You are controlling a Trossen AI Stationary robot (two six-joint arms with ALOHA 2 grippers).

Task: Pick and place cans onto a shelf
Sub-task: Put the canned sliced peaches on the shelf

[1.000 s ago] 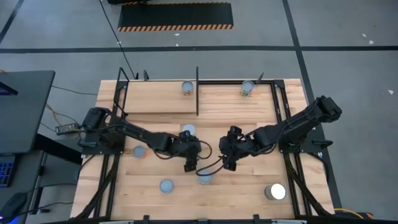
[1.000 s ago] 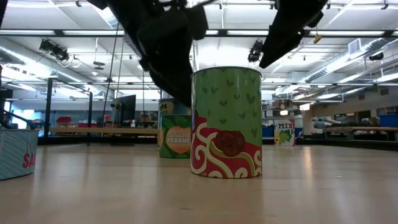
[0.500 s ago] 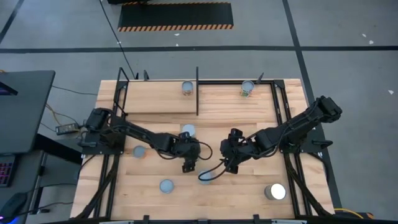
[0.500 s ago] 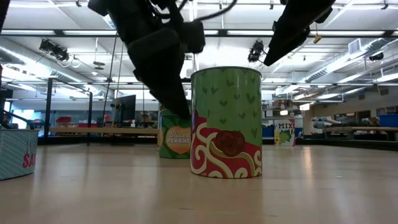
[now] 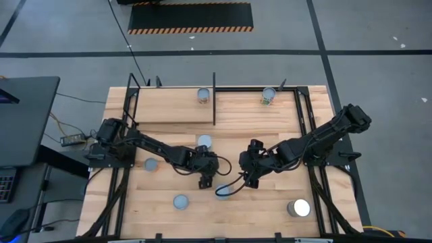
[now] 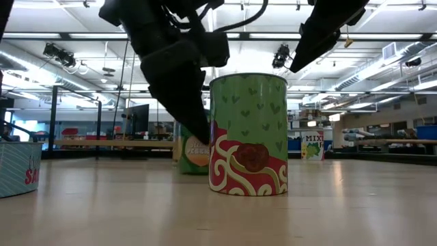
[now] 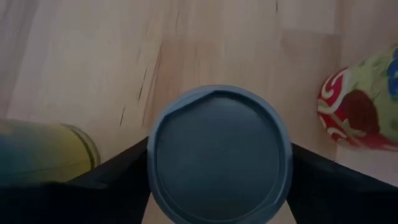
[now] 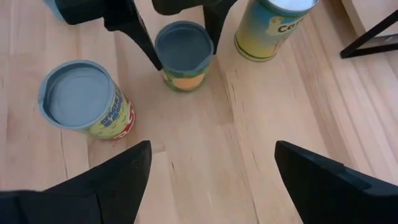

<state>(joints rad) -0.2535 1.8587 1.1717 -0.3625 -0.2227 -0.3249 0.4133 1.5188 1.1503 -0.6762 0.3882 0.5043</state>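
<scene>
A small can with a blue-grey top and peach label (image 8: 183,46) stands upright on the plank table; it fills the left wrist view (image 7: 217,155). My left gripper (image 5: 204,179) is over it, open, pointing down, one finger on each side of the can. My right gripper (image 5: 248,177) is open and empty above the table, just right of it. A green-and-red can (image 6: 248,133) stands on its base beside them, nearer the front edge. The pale wood shelf (image 5: 175,108) at the far side bears one can (image 5: 203,95) (image 5: 268,95). My left gripper's fingers (image 8: 140,37) come from above, pointing down, and stand at the can's two opposite sides (image 7: 152,155). I cannot tell whether they touch the can. The can stands upright with its base on the table.
A yellow can (image 8: 273,25) stands just beyond the peach can toward the shelf. Other cans stand at the left (image 5: 150,164) and near the front (image 5: 180,201); a wider bright one (image 5: 301,208) is at the front right. A black cable (image 5: 229,185) loops between the grippers. Black frame rods (image 5: 214,98) edge the shelf.
My left gripper has gone down over the peach can, and its fingers now stand on either side of it. The can has stayed in place on the table.
</scene>
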